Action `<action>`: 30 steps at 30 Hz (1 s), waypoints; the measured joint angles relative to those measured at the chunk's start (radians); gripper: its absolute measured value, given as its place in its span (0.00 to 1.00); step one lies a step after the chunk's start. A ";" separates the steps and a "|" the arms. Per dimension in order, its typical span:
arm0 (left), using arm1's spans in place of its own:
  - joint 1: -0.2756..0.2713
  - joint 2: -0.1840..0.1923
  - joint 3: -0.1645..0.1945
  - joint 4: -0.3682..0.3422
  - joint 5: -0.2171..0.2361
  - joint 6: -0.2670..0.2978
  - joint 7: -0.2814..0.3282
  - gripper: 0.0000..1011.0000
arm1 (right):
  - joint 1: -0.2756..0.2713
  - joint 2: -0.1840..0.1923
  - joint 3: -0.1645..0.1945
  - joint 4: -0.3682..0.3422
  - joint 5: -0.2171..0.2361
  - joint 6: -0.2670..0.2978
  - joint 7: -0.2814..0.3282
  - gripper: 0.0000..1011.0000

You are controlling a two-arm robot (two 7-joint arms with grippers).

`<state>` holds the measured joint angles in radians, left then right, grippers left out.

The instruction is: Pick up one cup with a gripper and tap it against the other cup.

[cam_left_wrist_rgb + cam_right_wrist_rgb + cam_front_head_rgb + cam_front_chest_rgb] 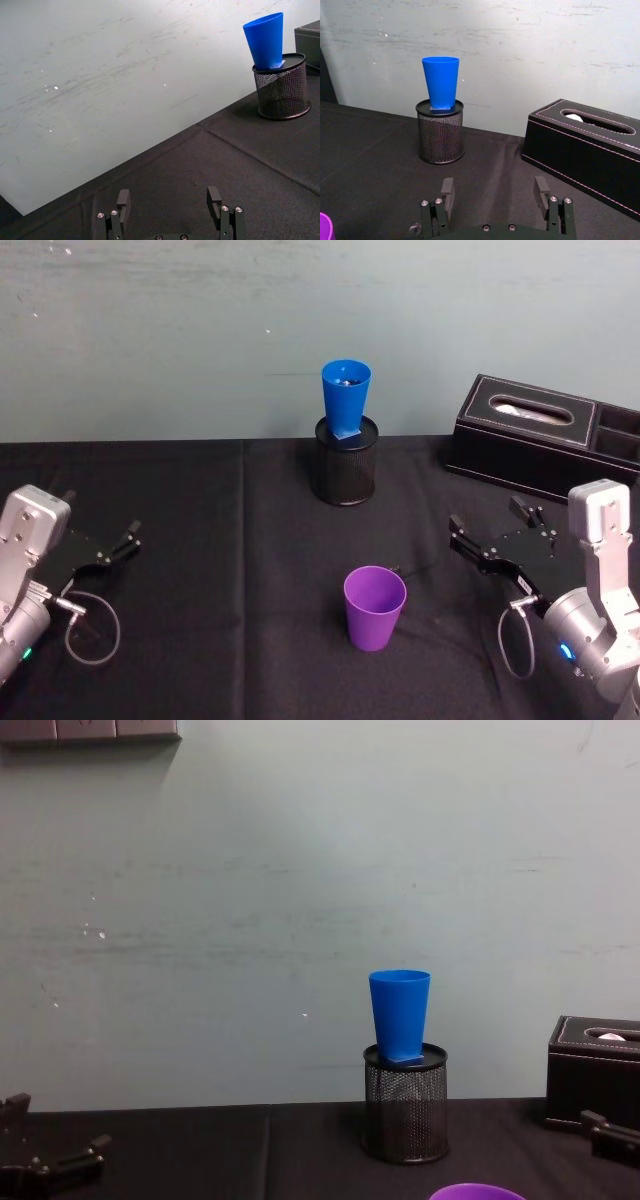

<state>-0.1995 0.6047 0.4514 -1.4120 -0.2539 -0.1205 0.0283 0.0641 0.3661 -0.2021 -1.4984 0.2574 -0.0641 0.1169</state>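
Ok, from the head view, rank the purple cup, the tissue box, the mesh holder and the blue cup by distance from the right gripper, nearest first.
From the right gripper:
1. Purple cup, just to its left, nearer the robot.
2. Tissue box, behind it on the right; close to the purple cup's rank, hard to call.
3. Mesh holder, back centre.
4. Blue cup, standing on that holder.

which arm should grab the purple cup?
Probably right. The right tool sits open just beside the purple cup, pointing past it. The left tool, also open, sits farther off near the table's left edge.
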 joint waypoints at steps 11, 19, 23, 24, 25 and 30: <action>0.000 0.000 0.000 0.000 0.000 0.000 0.000 0.99 | 0.000 0.001 -0.001 -0.001 0.001 0.000 0.000 0.99; 0.000 0.000 0.000 0.000 0.000 0.000 0.000 0.99 | 0.000 0.001 -0.002 -0.001 0.001 0.001 0.000 0.99; 0.000 0.000 0.000 0.000 0.000 0.000 0.000 0.99 | 0.000 0.002 -0.002 -0.002 0.001 0.001 0.000 0.99; 0.000 0.000 0.000 0.000 0.000 0.000 0.000 0.99 | 0.000 0.002 -0.002 -0.001 0.001 0.001 0.000 0.99; 0.000 0.000 0.000 0.000 0.000 0.000 0.000 0.99 | 0.000 0.002 -0.002 -0.001 0.001 0.001 0.000 0.99; 0.000 0.000 0.000 0.000 0.000 0.000 0.000 0.99 | 0.000 0.002 -0.002 -0.001 0.001 0.001 0.000 0.99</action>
<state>-0.1996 0.6047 0.4514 -1.4119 -0.2539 -0.1205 0.0283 0.0641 0.3676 -0.2040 -1.4999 0.2587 -0.0636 0.1169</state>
